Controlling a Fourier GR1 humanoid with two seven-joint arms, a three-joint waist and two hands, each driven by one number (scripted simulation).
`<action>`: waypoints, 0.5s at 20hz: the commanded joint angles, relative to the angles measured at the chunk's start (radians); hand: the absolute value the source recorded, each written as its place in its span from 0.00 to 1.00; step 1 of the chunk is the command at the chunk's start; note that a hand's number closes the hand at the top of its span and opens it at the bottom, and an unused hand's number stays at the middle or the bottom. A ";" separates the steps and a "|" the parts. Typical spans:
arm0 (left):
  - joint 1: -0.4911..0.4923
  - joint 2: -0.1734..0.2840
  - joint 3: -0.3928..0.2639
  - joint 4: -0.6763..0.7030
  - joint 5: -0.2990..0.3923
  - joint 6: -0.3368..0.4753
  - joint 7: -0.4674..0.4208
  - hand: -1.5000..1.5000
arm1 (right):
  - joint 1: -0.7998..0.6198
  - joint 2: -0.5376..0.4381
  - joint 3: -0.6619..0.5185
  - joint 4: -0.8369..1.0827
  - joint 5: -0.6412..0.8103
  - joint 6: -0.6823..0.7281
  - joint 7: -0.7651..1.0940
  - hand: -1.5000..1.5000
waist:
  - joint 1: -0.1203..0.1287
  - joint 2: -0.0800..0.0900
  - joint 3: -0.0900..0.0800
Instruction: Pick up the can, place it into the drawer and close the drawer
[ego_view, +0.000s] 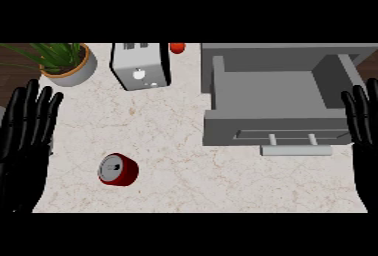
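One can (118, 170) is counted on the desk (184, 150), red and lying alone. One drawer (277, 97) is seen, pulled open, with one handle (295, 150) at its front. One toaster (140, 66) is found at the far edge, and one potted plant (65, 62) beside it. One small red object (177, 48) (too little of it shows to be named) is counted just right of the toaster. Two hands are seen, a left hand (26, 145) and a right hand (363, 130).

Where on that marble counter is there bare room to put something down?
The widest bare patch lies mid-counter, between the red can, the toaster and the open drawer. The strip below the drawer's front is bare too. The back left is crowded: potted plant, toaster. Open hands rest at the left and right edges.
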 joint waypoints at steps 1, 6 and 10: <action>0.084 -0.043 -0.066 -0.044 -0.071 0.026 -0.014 0.00 | -0.010 -0.027 -0.080 0.022 -0.083 0.036 0.004 0.00 | 0.007 -0.025 -0.011; 0.340 -0.058 -0.042 -0.272 -0.079 0.051 -0.023 0.00 | 0.051 0.000 -0.041 -0.026 -0.070 0.039 -0.025 0.00 | 0.017 -0.029 -0.011; 0.444 -0.099 -0.053 -0.214 -0.078 0.197 0.205 0.00 | 0.131 0.019 -0.067 0.033 -0.044 -0.030 0.136 0.00 | 0.019 -0.029 -0.010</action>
